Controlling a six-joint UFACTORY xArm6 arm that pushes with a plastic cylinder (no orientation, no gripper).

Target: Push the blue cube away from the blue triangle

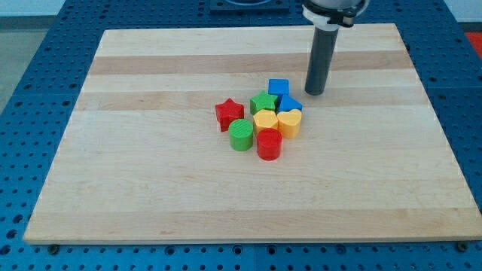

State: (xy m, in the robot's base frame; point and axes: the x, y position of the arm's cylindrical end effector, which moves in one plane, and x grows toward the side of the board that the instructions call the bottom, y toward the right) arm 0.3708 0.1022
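The blue cube sits at the top of a tight cluster near the board's middle. The blue triangle lies just below and right of it, touching it. My tip stands on the board to the right of the blue cube, a short gap away, and just above and right of the blue triangle.
The cluster also holds a green star-like block, a yellow pentagon-like block, a yellow heart-like block, a red cylinder, a green cylinder and a red star. The wooden board lies on a blue perforated table.
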